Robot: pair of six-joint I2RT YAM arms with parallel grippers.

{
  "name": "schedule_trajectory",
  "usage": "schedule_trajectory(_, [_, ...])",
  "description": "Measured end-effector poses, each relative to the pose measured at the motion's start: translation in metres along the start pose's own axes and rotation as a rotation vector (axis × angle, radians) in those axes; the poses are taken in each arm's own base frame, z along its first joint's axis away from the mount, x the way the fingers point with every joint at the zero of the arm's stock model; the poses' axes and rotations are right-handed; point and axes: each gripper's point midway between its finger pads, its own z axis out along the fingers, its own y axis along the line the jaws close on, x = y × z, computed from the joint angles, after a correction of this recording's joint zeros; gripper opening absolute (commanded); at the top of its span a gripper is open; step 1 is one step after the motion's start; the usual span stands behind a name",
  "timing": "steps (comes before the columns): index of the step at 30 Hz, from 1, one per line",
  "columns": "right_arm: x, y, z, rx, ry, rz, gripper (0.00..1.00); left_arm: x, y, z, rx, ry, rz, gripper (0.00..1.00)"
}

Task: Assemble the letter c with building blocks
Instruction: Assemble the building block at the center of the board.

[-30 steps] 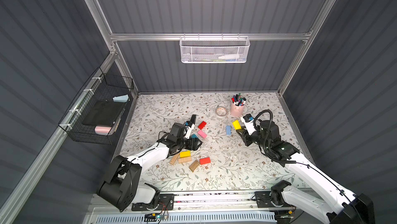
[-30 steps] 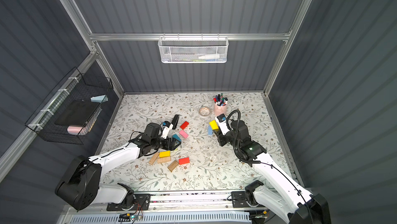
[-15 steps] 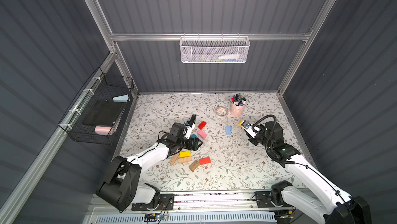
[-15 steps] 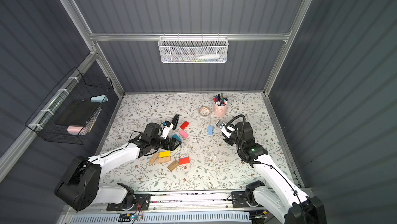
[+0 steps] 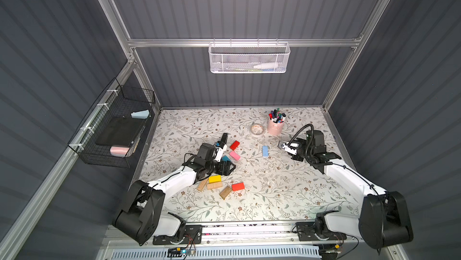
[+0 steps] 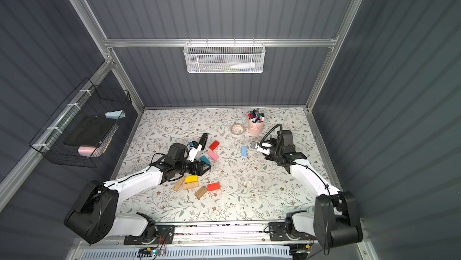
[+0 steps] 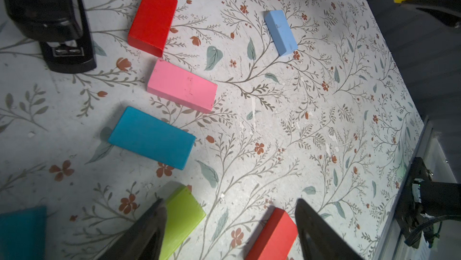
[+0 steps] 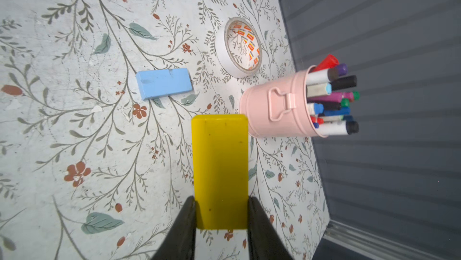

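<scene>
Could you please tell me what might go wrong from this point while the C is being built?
1. The right fingers pinch only one end of the yellow wooden block; it may pivot or slip in transit.
2. The pink metal marker cup stands close beside it; a swing could knock it over.
3. The open left fingers hang over a lime green block and a red block together; closing might nudge either.

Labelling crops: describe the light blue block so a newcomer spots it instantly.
On the flowered table, find the pink marker cup. In front of it the light blue block lies flat, alone. It is paler than the teal blocks and touches nothing.
</scene>
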Motion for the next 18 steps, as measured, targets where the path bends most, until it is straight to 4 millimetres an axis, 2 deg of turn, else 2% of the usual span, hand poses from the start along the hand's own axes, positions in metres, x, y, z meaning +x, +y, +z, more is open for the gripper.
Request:
schedule_trajectory(12, [-0.007, -0.002, 0.039, -0.12, -0.065, -0.093, 0.16, -0.002, -0.008, 0.001, 0.05, -0.02, 0.022, 0.79])
schedule_trajectory(18, [-0.006, -0.007, 0.058, -0.18, -0.068, -0.107, 0.16, 0.004, -0.016, 0.0, 0.11, -0.048, 0.049, 0.78])
